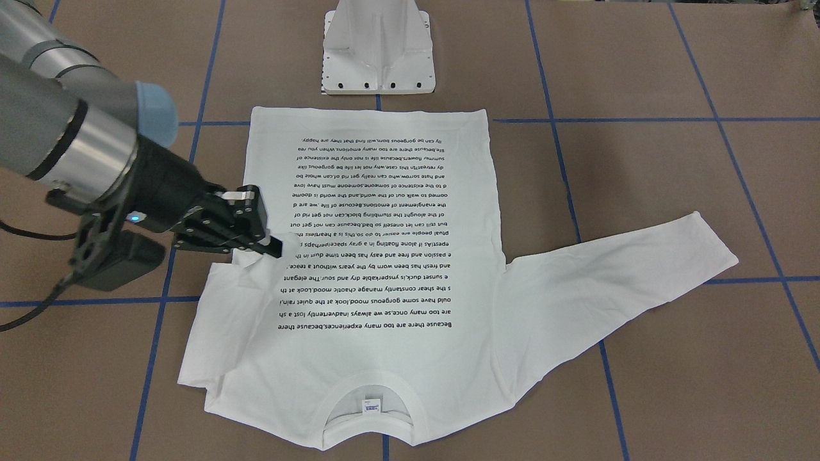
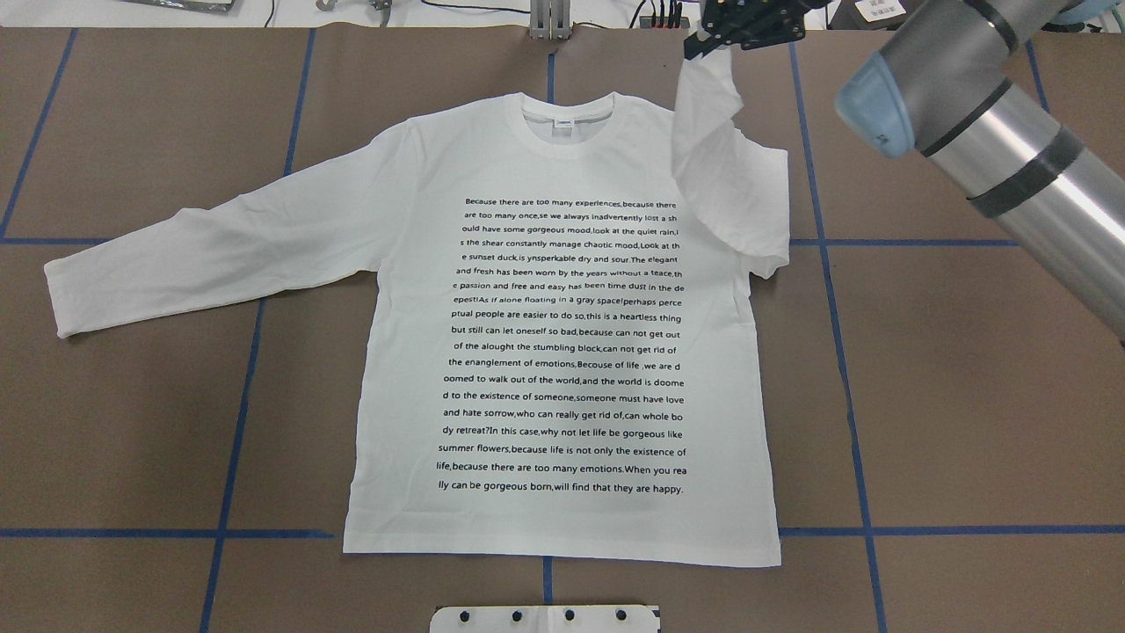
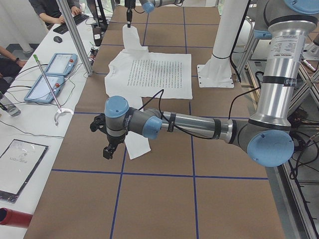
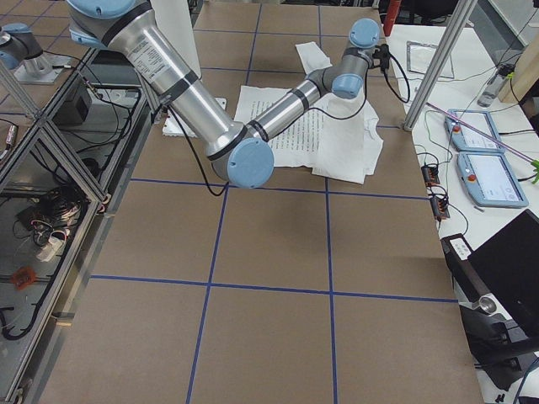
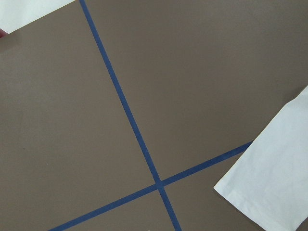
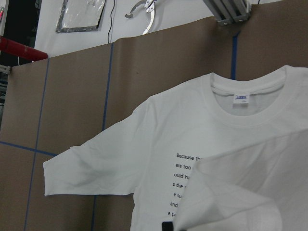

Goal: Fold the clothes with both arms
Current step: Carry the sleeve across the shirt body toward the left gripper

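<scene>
Your right arm (image 1: 77, 141), its jaws pinching one cuff (image 2: 710, 66), hangs over the smooth white T-shirt (image 1: 384, 358) lying flat on the brown desk (image 1: 640, 192). You can't judge whether the left arm's (image 3: 189, 122) jaws are open or closed, but they are empty, beside the other cuff (image 3: 137, 147).

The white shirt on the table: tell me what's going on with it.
The T-shirt lies print-up on the table, its body flat. The right gripper pinches the end of one sleeve and holds it raised off the table. The other sleeve lies stretched out flat; the left gripper hangs near its cuff, holding nothing visible.
</scene>
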You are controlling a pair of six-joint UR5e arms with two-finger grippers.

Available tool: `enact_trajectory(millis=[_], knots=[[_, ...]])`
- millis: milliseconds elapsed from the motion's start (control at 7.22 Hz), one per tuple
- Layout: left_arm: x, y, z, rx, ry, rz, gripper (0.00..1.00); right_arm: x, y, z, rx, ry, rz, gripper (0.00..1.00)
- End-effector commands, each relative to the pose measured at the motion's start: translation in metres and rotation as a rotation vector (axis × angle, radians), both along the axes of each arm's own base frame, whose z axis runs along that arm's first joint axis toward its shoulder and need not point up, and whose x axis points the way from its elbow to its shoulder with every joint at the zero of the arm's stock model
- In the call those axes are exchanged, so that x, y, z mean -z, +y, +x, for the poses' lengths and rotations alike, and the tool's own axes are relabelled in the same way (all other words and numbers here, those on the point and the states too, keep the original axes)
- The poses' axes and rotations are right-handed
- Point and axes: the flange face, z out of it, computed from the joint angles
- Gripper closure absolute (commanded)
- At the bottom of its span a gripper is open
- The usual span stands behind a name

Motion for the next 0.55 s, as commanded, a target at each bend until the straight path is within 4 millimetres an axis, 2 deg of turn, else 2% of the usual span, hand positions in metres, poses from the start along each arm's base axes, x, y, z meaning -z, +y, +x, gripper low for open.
enact_trajectory(millis=[0,277,416], knots=[[-0.001,0.000,0.001,0.002,0.001,-0.006,0.00,0.025,0.030,-0.060,-0.007,-0.005,0.033,1.00],[-0.002,0.001,0.001,0.002,0.001,-0.008,0.00,-0.002,0.053,-0.137,-0.033,0.068,0.020,1.00],[-0.003,0.002,0.000,0.002,0.002,-0.008,0.00,-0.011,0.045,-0.176,-0.035,0.121,0.007,1.00]])
